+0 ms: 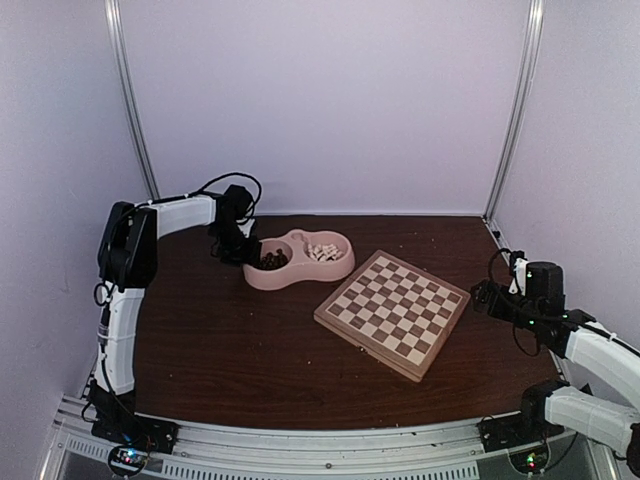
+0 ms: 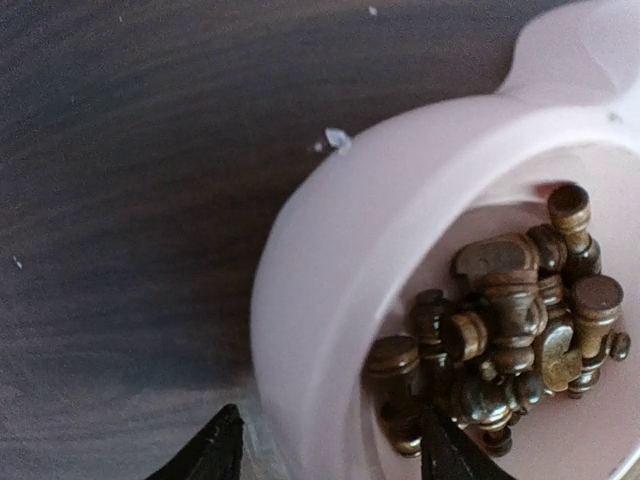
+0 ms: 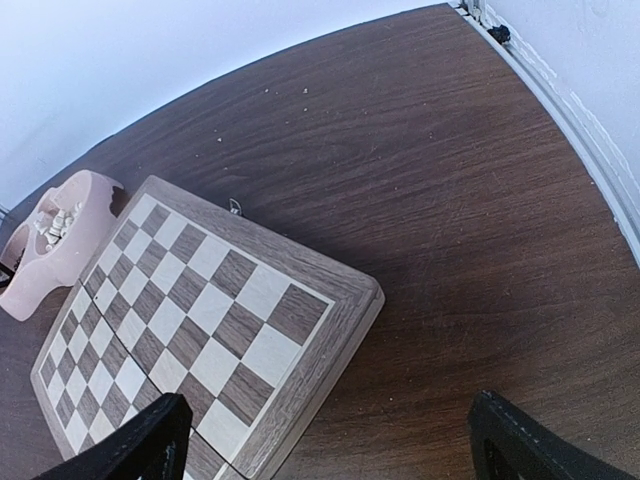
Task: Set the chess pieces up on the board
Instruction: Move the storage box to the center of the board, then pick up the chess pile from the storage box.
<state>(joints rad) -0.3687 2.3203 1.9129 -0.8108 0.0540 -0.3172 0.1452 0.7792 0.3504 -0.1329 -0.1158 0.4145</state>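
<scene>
Pickup step, I'd say — L gripper (image 2: 330,455) jaws spread astride dish (image 2: 320,300) rim, over dark pieces (image 2: 500,330); board (image 1: 392,312) right of center sits bare, R gripper (image 3: 330,440) spread wide — next likely needs one piece pinched alone.

Dark brown wood-grain table (image 1: 230,350) at centre, lit softly and evenly. Behind the table rises a plain back wall (image 1: 330,100), pale lilac-white, smooth and bare. To the table's left stands the left wall (image 1: 50,150), same pale tone. To its right is the right wall (image 1: 590,150). At the table's far corners, slim and metallic, the left post (image 1: 132,110) and right post (image 1: 515,110) climb out of view. A slotted aluminium rail (image 1: 320,440) runs along the table's near edge. Pale specks (image 3: 268,92) dot the tabletop toward its far side.
</scene>
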